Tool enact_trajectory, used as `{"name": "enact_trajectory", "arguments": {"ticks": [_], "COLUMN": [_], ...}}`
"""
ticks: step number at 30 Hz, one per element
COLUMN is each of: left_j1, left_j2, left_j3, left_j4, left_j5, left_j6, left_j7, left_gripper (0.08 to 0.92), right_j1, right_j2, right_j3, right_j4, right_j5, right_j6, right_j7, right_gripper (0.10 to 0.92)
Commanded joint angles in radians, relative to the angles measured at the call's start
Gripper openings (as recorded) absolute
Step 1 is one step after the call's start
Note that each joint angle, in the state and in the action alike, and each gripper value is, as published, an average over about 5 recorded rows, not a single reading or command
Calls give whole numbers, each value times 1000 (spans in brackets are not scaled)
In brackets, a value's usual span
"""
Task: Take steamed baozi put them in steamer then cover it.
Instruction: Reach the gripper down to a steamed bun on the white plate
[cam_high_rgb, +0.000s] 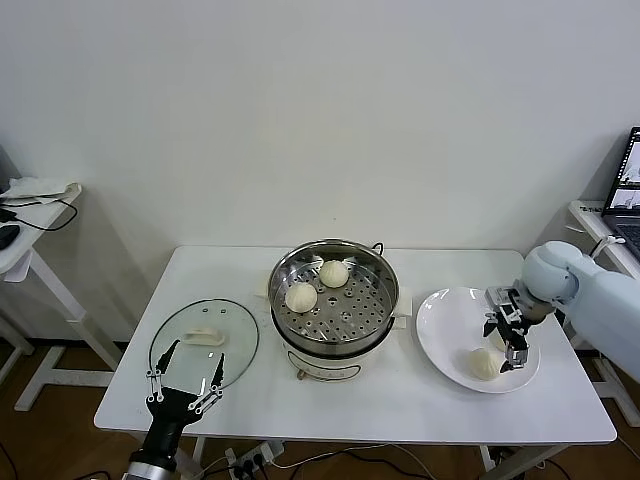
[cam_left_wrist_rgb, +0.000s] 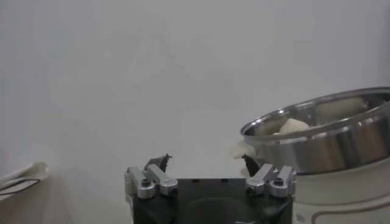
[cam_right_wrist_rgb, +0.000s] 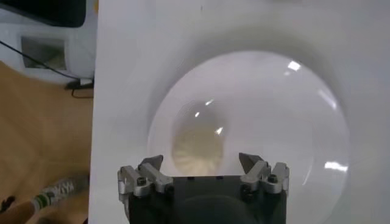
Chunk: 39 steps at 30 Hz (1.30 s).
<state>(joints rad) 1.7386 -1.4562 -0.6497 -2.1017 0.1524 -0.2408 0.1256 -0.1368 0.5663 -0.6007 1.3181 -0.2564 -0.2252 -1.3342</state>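
Observation:
The steamer (cam_high_rgb: 335, 318) stands mid-table, uncovered, with two baozi (cam_high_rgb: 301, 296) (cam_high_rgb: 334, 273) on its perforated tray. A third baozi (cam_high_rgb: 486, 363) lies on the white plate (cam_high_rgb: 445, 325) at the right. My right gripper (cam_high_rgb: 504, 342) is open just above the plate, next to this bun. In the right wrist view a baozi (cam_right_wrist_rgb: 196, 146) lies on the plate (cam_right_wrist_rgb: 280, 103) just beyond the open right gripper (cam_right_wrist_rgb: 202, 163). I cannot make out a fourth bun. The glass cover (cam_high_rgb: 205, 338) lies flat left of the steamer. My left gripper (cam_high_rgb: 185, 385) is open and empty at its near edge.
The left wrist view shows the open left gripper (cam_left_wrist_rgb: 205, 161) and the steamer's steel rim (cam_left_wrist_rgb: 329, 137) with a bun (cam_left_wrist_rgb: 294, 125) inside. A side table (cam_high_rgb: 30, 215) with cables stands at the far left, and a laptop (cam_high_rgb: 628, 180) at the far right.

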Motion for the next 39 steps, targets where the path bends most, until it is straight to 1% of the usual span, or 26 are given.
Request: {"name": "enact_trajectory", "arguments": {"ticks": [1,11,27,39], "left_j1": [-5,-1,-5,-11], "left_j2": [-2,-2,-4,-6], "left_j3": [7,5,9,10], "left_j4": [0,9,15,27], "left_j5": [5,8,12,11], "left_j6": [5,2,0,0], "left_j7": [-3,-3,-3,-4], "left_gripper": [823,823,823,823], "right_j1": [-115,-119,-117,-113], "right_j2": [15,57,74,86], "right_j3": [97,105,109,109], "right_j4": [-52,-85,-97,-109], "right_j5": [-77,-74,-73,-70], "right_j6": [27,22,20,22], "right_j7": [7,38,49,59], "right_gripper": [823,823,823,724]}}
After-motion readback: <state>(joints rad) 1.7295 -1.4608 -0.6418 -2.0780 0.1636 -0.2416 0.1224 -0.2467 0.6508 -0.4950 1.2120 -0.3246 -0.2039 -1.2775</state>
